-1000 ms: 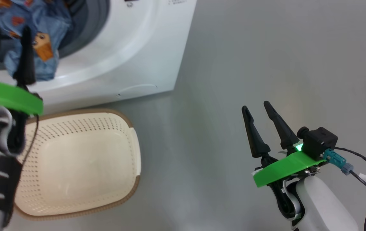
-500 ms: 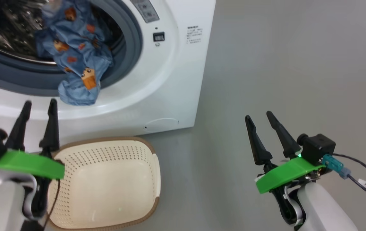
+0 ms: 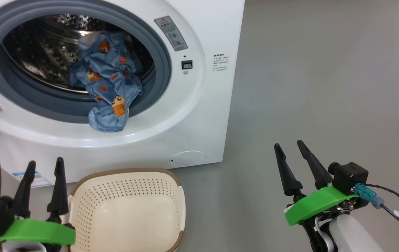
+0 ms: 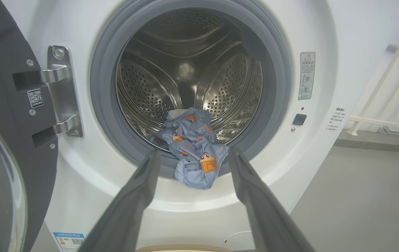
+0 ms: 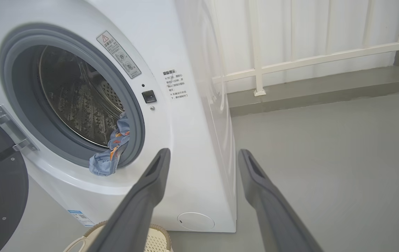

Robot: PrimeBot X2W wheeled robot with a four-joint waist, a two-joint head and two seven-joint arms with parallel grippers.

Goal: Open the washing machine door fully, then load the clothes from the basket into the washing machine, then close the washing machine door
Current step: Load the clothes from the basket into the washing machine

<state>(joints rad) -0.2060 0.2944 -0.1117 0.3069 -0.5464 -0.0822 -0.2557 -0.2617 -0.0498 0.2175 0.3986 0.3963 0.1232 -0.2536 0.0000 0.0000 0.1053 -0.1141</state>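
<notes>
- This is a laundry corner; the pictures do not show whether it belongs to a home or a test room.
- A white front-loading washing machine (image 3: 202, 105) stands directly on a smooth grey floor (image 3: 325, 87), its round dark door (image 4: 0, 147) swung wide.
- A perforated cream basket (image 3: 126, 170) sits on the floor just in front of it.
- Blue printed clothes (image 3: 110, 87) hang over the lip of the steel drum (image 4: 150, 91).
- Behind the machine are a plain white panelled wall (image 5: 325, 24) and a white railing (image 5: 325, 58).
</notes>
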